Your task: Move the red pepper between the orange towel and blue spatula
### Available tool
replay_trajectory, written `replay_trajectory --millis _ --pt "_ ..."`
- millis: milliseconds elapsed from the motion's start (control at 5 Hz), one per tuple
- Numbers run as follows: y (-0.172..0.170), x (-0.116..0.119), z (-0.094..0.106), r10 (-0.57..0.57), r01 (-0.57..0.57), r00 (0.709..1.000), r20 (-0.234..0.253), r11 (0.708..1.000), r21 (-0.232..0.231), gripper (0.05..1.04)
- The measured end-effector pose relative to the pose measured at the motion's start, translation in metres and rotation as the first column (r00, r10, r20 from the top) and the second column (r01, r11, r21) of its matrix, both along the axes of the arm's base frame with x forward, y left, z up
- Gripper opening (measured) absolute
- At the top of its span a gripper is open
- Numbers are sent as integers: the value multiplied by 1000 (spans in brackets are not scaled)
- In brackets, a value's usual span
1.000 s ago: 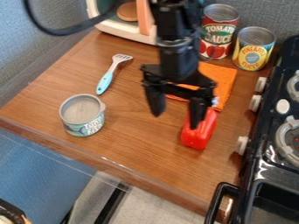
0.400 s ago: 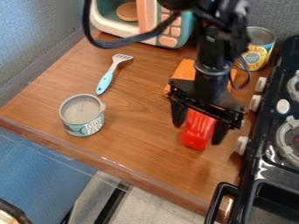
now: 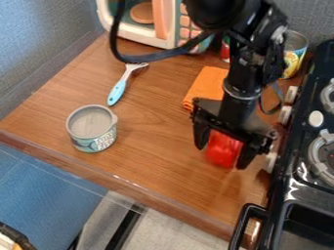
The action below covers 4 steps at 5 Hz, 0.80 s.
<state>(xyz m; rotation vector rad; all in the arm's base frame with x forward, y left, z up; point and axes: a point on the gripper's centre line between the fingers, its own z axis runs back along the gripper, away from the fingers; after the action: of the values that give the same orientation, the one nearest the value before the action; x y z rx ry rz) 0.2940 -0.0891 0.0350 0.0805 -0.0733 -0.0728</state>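
The black gripper [image 3: 222,157] hangs low over the right part of the table, its fingers parted on either side of the red pepper [image 3: 223,150]. The arm and gripper body cover the pepper's upper part. Up from it, the orange towel [image 3: 206,87] lies flat, partly hidden behind the arm. Farther left rests the blue spatula [image 3: 118,91], its blue handle toward the viewer and its pale slotted head pointing up and right. Bare wood of the table [image 3: 159,97] lies between spatula and towel.
A grey-teal can [image 3: 92,129] stands at left. A toy microwave [image 3: 137,30], a yellow can [image 3: 295,51] and a partly hidden red can [image 3: 225,50] are at the back. The black stove [image 3: 297,161] borders the right side, close to the gripper.
The gripper has come right and toward the viewer, then lower, around the pepper. More of the towel's left part shows than a moment ago, and the pepper has shifted slightly to the right.
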Motion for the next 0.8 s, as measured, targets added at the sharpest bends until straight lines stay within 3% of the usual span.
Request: replay_trajectory --millis 200,400,600,800 --pt "1 1 -1 0 0 1000 7 1000 8 946" --pt "1 1 -1 -13 13 1000 5 1000 11 755" --pt "10 -1 8 -8 8 1000 -12 1000 1 752" --pt "34 4 29 0 0 1000 -7 999 -32 752"
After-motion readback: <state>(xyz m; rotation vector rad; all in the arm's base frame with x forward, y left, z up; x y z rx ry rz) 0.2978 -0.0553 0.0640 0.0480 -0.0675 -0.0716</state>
